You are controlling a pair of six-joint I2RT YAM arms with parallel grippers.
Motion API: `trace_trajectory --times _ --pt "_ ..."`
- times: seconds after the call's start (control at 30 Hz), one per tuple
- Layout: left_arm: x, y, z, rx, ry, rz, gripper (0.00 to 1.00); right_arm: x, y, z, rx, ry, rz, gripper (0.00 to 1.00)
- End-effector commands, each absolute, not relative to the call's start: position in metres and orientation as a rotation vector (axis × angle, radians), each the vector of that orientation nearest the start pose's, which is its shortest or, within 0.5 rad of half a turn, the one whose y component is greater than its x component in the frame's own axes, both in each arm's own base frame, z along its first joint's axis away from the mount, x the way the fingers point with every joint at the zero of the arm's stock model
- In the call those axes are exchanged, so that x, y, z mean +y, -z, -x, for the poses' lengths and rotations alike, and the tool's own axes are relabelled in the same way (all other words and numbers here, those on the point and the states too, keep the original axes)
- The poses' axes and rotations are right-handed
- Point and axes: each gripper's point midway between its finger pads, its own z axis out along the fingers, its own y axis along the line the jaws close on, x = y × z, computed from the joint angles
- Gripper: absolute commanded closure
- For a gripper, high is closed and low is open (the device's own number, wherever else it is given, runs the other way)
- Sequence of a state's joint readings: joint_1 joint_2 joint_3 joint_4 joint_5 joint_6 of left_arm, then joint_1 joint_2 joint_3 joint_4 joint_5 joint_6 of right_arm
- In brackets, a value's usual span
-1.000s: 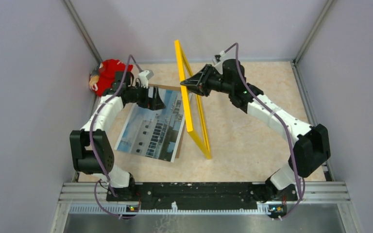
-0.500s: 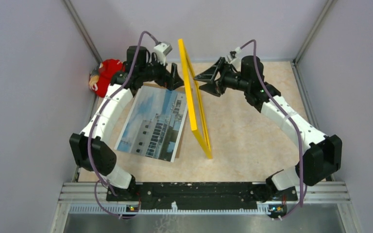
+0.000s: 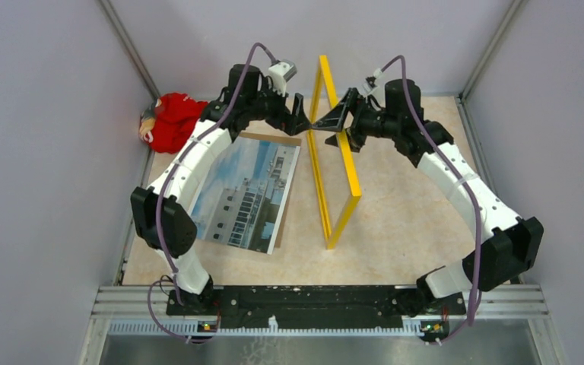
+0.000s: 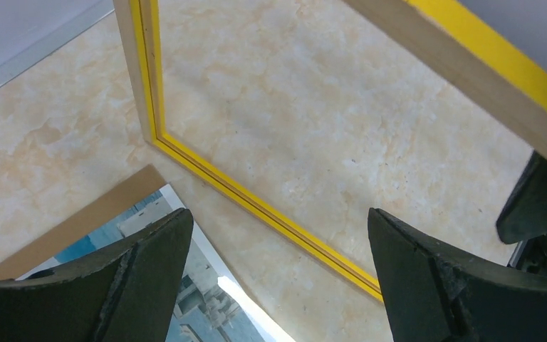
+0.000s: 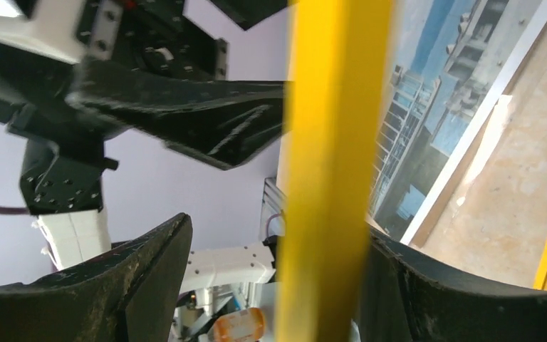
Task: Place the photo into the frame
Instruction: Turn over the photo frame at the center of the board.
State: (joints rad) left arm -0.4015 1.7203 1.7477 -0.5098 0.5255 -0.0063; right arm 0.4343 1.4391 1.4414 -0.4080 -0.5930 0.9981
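The yellow frame point(image 3: 347, 156) stands on edge in the middle of the table, tilted, with its top rail high at the back. My right gripper point(image 3: 330, 122) is open around that upper rail. In the right wrist view the yellow bar point(image 5: 335, 142) runs between the jaws, close to the right finger, with a gap on the left. My left gripper point(image 3: 299, 115) faces it from the frame's other side, wide open and empty point(image 4: 276, 224). The photo point(image 3: 247, 194) lies face up on a brown backing board point(image 4: 78, 224), left of the frame. The left wrist view shows the frame's lower rail point(image 4: 256, 206).
A red plush toy point(image 3: 169, 118) sits in the back left corner. Grey walls close in the table on three sides. The arm bases are mounted on a black rail point(image 3: 312, 300) at the near edge.
The right gripper's jaws have opened around the frame's rail. The frame's top has swung to the right. The left arm rose from the photo and reached toward the frame's top.
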Motion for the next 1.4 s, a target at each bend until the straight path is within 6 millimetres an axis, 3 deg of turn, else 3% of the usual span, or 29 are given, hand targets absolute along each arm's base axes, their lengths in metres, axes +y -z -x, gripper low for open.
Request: trace_trajectory --times 0.0,0.07,0.23,0.43,0.6,0.73,0.93,1.1,1.23,1.37 --pt "-0.281 -0.317 -0.416 1.909 0.790 -0.711 0.01 0.262 -0.368 -0.303 2.190 -1.273 -0.045 0.24" --pt "-0.280 -0.312 -0.418 1.922 0.784 -0.710 0.01 0.251 -0.368 -0.305 2.218 -1.158 -0.016 0.24" --pt "-0.275 -0.293 -0.413 1.965 0.760 -0.718 0.01 0.228 -0.342 -0.307 2.317 -0.929 0.005 0.25" --pt "-0.269 -0.274 -0.406 1.992 0.741 -0.732 0.01 0.215 -0.312 -0.305 2.388 -0.824 -0.010 0.28" --pt "-0.270 -0.272 -0.403 1.996 0.754 -0.738 0.01 0.206 -0.315 -0.307 2.373 -0.759 -0.019 0.35" --pt "-0.276 -0.280 -0.404 1.974 0.785 -0.732 0.01 0.203 -0.322 -0.308 2.354 -0.741 -0.015 0.51" --pt "-0.292 -0.293 -0.405 1.958 0.825 -0.731 0.01 0.195 -0.326 -0.310 2.356 -0.681 -0.028 0.66" --pt "-0.291 -0.285 -0.402 1.979 0.824 -0.731 0.01 0.154 -0.331 -0.320 2.351 -0.378 -0.056 0.60" --pt "-0.289 -0.278 -0.398 1.993 0.821 -0.742 0.01 0.131 -0.316 -0.324 2.389 -0.185 -0.049 0.53" --pt "-0.286 -0.276 -0.395 1.996 0.811 -0.750 0.01 0.123 -0.306 -0.323 2.401 -0.124 -0.048 0.59"
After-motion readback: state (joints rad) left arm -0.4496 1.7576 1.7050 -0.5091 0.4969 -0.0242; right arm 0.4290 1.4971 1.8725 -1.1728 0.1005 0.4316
